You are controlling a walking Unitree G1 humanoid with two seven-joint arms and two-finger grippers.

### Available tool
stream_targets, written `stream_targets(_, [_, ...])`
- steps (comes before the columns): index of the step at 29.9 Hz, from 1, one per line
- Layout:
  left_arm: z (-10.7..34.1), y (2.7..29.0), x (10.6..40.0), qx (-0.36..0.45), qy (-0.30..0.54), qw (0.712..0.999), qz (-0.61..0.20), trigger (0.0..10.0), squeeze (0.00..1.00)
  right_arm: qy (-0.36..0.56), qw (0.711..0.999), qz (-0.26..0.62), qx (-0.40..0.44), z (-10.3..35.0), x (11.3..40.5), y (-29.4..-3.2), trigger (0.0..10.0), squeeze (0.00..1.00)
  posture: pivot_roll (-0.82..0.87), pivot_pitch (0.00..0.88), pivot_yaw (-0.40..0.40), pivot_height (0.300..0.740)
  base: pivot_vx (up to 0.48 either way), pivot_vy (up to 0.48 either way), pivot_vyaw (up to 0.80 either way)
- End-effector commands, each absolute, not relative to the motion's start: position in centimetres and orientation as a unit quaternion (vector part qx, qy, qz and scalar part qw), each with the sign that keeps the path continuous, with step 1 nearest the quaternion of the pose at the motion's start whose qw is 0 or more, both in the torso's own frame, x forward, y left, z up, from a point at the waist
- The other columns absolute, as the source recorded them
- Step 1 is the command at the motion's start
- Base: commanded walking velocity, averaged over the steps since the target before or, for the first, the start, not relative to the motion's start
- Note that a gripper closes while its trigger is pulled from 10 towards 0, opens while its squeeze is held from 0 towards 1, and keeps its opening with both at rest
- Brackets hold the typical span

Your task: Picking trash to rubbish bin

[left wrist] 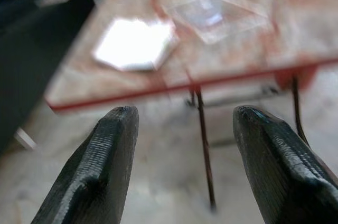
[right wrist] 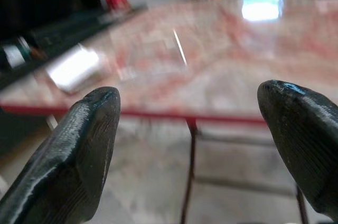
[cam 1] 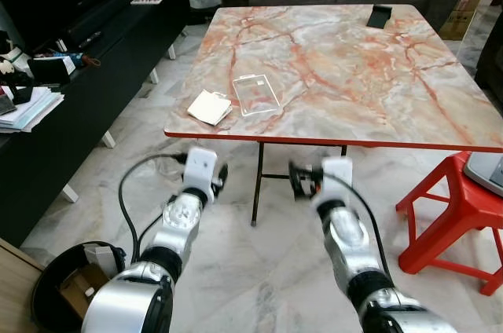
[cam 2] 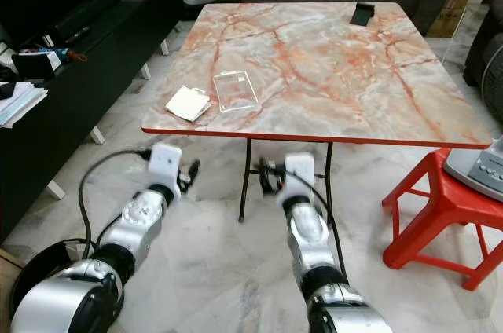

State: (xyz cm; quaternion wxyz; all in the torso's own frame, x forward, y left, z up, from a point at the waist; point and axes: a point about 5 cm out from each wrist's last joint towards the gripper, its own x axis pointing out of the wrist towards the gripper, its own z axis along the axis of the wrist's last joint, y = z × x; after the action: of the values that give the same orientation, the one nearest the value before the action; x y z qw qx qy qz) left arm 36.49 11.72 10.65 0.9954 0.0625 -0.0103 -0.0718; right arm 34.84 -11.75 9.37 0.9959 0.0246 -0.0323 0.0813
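Standing short of the marble tabletop point(cam 1: 377, 74). Both arms are raised in front of me, below the near red edge.

Left claw point(left wrist: 182, 166): fingers spread wide, nothing between them. Its wrist view looks across the near-left corner of the tabletop.

Right claw point(right wrist: 190, 166): also wide and empty, aimed at the same edge a little further right.

Trash, by my judgement two pieces:
- white folded paper point(cam 1: 209, 107), flat, at the near-left corner, just inside the edge.
- clear plastic tray point(cam 1: 255, 94), flat, just beside the paper on its far right side; whether they touch I cannot tell.

A dark object point(cam 1: 381, 16) lies at the far edge, well apart. Too small to identify.

Rubbish bin point(cam 1: 67, 286): black, round, on the floor to my lower left, with cardboard scraps already inside.

Step in hand, as I read it: approach and reach for the first piece. Nothing is gripped yet.

Notes for doing it well:
- Take the paper first with the left claw; it is nearest that side and nearest the bin.
- Both pieces lie flat, so come in low from the edge and pinch a raised fold or rim.
- The tray looks light and slick; close gently so it does not skate away.
- Keep the right arm clear of the table frame.
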Motion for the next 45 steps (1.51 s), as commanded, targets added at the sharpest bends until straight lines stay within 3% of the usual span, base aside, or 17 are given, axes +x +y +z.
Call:
stream_targets(1, [11.9,12.1,36.9,0.057,-0.041,0.996,-0.054,10.0,0.00,-0.060,0.994,0.090,0.033,10.6,35.2,-11.2,10.0,0.00,-0.07,0.015,0.028,0.740,0.000,0.000,0.00])
stream_targets(9, [14.0,11.2,37.4,0.049,-0.090,0.993,-0.058,10.0,0.00,-0.123,0.987,0.099,0.039,13.6,35.9,-10.5,10.0,0.00,-0.08,0.001,0.030,0.740,0.267,0.000,0.00])
stream_targets(15, [14.5,11.1,37.5,0.053,-0.102,0.992,-0.060,10.0,0.00,-0.120,0.985,0.110,0.052,13.6,35.7,-10.2,10.0,0.00,-0.08,0.000,0.031,0.740,0.276,0.000,-0.53])
stream_targets(35, [15.4,11.6,37.8,0.051,-0.114,0.991,-0.055,10.0,0.00,-0.138,0.983,0.116,0.030,14.1,35.5,-9.7,10.0,0.00,-0.07,0.000,0.043,0.740,0.278,0.000,0.00])
stream_targets(45, [15.4,11.7,37.9,0.050,-0.110,0.991,-0.050,10.0,0.00,-0.140,0.983,0.115,0.039,14.1,35.3,-9.6,10.0,0.00,-0.08,0.000,0.047,0.740,0.279,0.000,0.49])
